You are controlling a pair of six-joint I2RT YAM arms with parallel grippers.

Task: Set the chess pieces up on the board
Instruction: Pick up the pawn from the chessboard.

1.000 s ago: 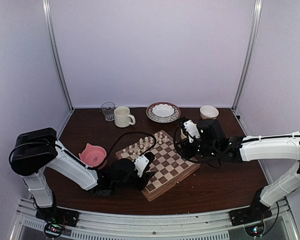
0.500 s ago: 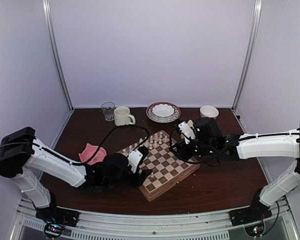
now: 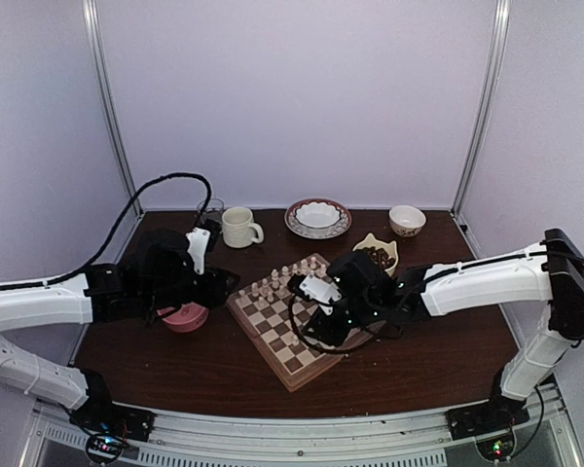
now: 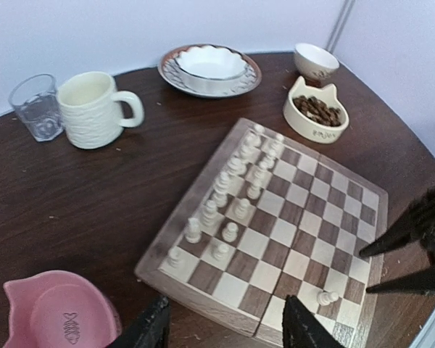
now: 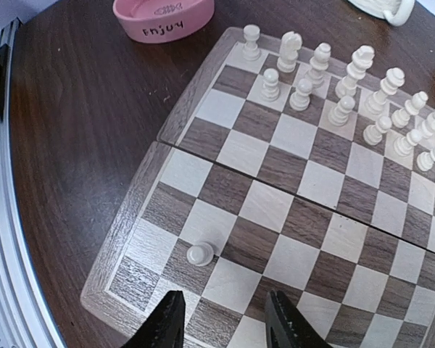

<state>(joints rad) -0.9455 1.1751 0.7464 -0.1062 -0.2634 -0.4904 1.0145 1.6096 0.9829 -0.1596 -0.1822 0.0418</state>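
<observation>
The board (image 3: 273,336) lies mid-table, the chess pieces (image 3: 275,282) ranked in two rows along its 11 o'clock edge, one lone pawn (image 5: 199,254) apart at 7 o'clock in the right wrist view. Placing that stray seems the step in hand: the right gripper (image 5: 222,304), fingers apart and empty, hovers beside it and must descend astride it; the left gripper (image 4: 225,308), likewise spread, hangs at the board's 9 o'clock. The pink bowl (image 5: 163,16) reads "Enjoy".

Looks like a robotics lab cell: plain white panel walls (image 3: 302,97), aluminium posts (image 3: 112,107), metal rail (image 3: 302,430) edging a dark table (image 3: 419,360).
</observation>
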